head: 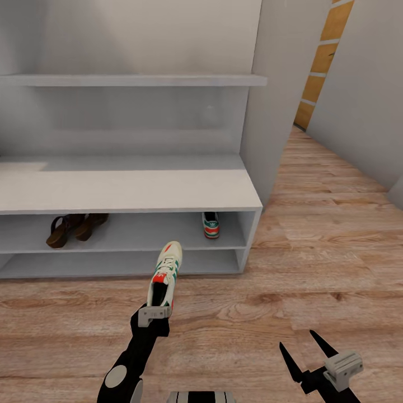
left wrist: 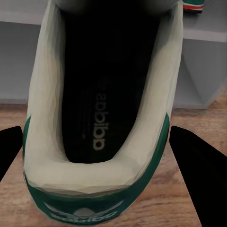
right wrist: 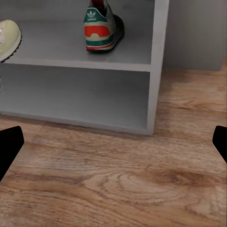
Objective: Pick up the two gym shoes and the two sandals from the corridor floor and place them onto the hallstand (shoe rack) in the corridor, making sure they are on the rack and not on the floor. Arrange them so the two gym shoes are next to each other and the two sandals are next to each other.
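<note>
The hallstand (head: 129, 190) stands in front of me, white-grey, with a thick flat top and two tiers. Two brown sandals (head: 70, 228) lie side by side at the left of its upper tier. One gym shoe (head: 211, 225) sits at the right end of that tier, heel outward, also seen as the gym shoe (right wrist: 100, 28). My left gripper (head: 155, 314) is shut on the heel of the other gym shoe (head: 165, 274), held above the corridor floor (head: 313, 240) with its toe toward the tiers. That shoe (left wrist: 99, 109) lies between the black fingers (left wrist: 194, 161). My right gripper (head: 313, 355) hangs open and holds nothing.
A tall grey side panel (head: 274, 84) closes the hallstand's right end. Beyond it the plank floor runs back toward an orange-and-wood wall strip (head: 324, 56) and a grey wall (head: 364, 95). A high shelf (head: 129, 80) spans the back panel.
</note>
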